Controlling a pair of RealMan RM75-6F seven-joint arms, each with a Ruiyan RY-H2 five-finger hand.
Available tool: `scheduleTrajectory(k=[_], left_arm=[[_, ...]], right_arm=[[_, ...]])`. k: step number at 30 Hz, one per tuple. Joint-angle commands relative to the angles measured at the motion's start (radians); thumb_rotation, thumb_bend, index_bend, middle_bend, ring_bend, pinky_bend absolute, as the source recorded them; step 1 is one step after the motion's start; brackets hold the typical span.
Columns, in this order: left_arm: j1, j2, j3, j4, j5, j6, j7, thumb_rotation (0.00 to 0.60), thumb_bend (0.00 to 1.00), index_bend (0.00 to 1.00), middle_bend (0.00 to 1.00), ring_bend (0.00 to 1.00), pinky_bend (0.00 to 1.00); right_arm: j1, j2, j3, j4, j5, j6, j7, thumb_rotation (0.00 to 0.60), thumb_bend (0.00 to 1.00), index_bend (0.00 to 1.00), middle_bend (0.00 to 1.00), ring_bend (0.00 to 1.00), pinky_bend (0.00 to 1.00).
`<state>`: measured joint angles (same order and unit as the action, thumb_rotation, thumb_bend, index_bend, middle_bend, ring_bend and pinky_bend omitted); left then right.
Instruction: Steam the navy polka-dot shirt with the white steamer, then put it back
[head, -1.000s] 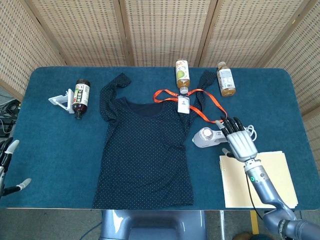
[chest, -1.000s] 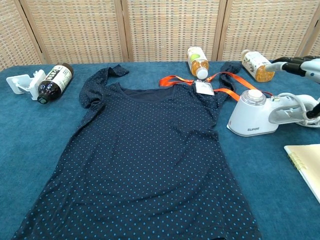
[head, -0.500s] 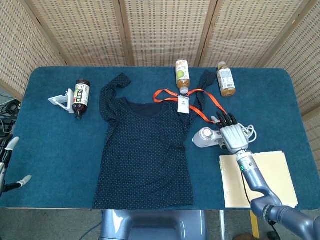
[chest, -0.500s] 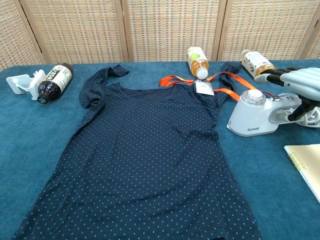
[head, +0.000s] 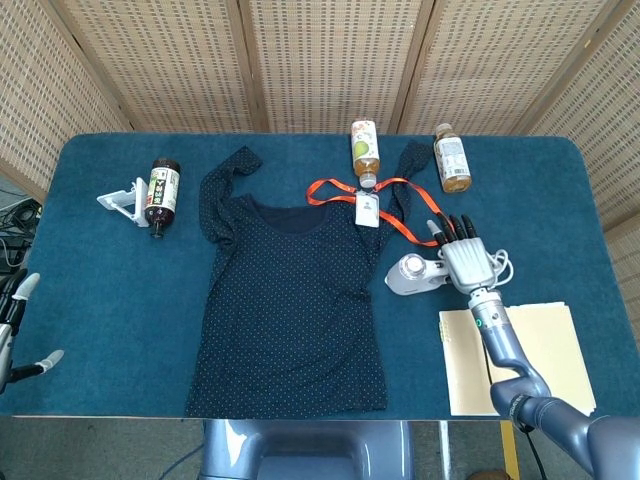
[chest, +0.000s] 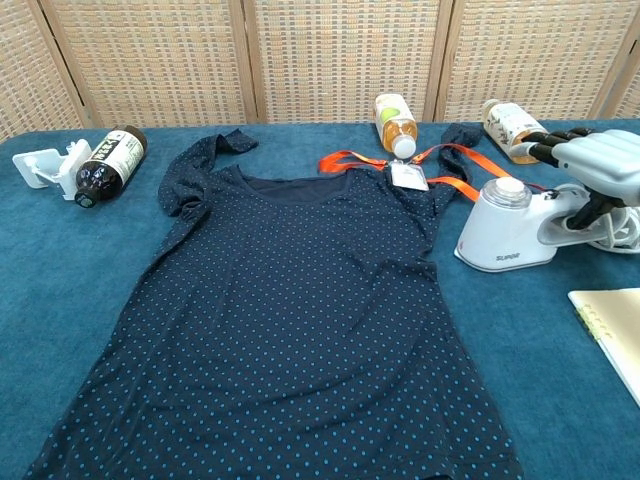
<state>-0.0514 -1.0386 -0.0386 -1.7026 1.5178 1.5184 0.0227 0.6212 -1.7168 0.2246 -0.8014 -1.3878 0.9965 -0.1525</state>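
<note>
Head view, right hand (head: 463, 262) over steamer (head: 411, 274) handle, grip unclear, left hand (head: 14, 330) spread, holding nothing, shirt (head: 292, 300) flat on desk (head: 100, 280)

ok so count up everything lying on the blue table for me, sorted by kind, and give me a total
Bottles: 3 (dark bottle, green-label bottle, amber bottle)
Shirts: 1 (navy polka-dot shirt)
Steamers: 1 (white steamer)
Lanyards with badge: 1 (orange lanyard)
White stands: 1 (white stand)
Yellow notepads: 1 (yellow notepad)
Total: 8
</note>
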Motion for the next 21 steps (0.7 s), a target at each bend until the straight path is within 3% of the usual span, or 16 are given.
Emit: scheduleTrajectory(k=[1, 4, 8, 11, 15, 18, 21], left_arm=[[0.0, 0.0, 0.0, 0.001, -0.001, -0.001, -0.002, 0.6, 0.0, 0.0, 0.0, 0.0, 0.0], [-0.001, 0.0, 0.0, 0.003, -0.002, -0.001, -0.004, 0.6, 0.0, 0.0, 0.0, 0.0, 0.0], [-0.002, 0.001, -0.001, 0.003, -0.004, -0.003, -0.004, 0.6, 0.0, 0.0, 0.0, 0.0, 0.0], [-0.004, 0.001, -0.002, 0.0, -0.005, -0.005, -0.003, 0.6, 0.0, 0.0, 0.0, 0.0, 0.0], [-0.004, 0.002, -0.003, -0.003, -0.007, -0.004, -0.002, 0.6, 0.0, 0.0, 0.0, 0.0, 0.0], [-0.005, 0.003, -0.003, -0.005, -0.008, -0.006, -0.003, 0.6, 0.0, 0.0, 0.0, 0.0, 0.0], [-0.005, 0.004, -0.002, -0.006, -0.006, -0.005, -0.003, 0.6, 0.0, 0.0, 0.0, 0.0, 0.0]], right_arm=[[0.019, -0.037, 0.008, 0.054, 0.013, -0.002, 0.006, 0.6, 0.62, 0.07, 0.01, 0.0, 0.0], [0.031, -0.051, 0.008, 0.084, 0.02, -0.018, 0.015, 0.6, 0.65, 0.11, 0.06, 0.03, 0.0], [0.042, -0.063, 0.006, 0.11, 0.019, -0.024, 0.02, 0.6, 0.71, 0.21, 0.2, 0.18, 0.03], [0.05, -0.071, 0.004, 0.128, 0.019, -0.028, 0.034, 0.6, 0.74, 0.38, 0.35, 0.36, 0.25], [0.059, -0.078, -0.002, 0.148, 0.01, -0.022, 0.053, 0.6, 0.83, 0.63, 0.54, 0.59, 0.63], [0.061, -0.082, -0.009, 0.165, -0.005, 0.002, 0.079, 0.6, 0.92, 0.75, 0.61, 0.68, 0.8], [0.06, -0.078, -0.022, 0.176, -0.019, 0.011, 0.112, 0.6, 0.99, 0.8, 0.64, 0.72, 0.91]])
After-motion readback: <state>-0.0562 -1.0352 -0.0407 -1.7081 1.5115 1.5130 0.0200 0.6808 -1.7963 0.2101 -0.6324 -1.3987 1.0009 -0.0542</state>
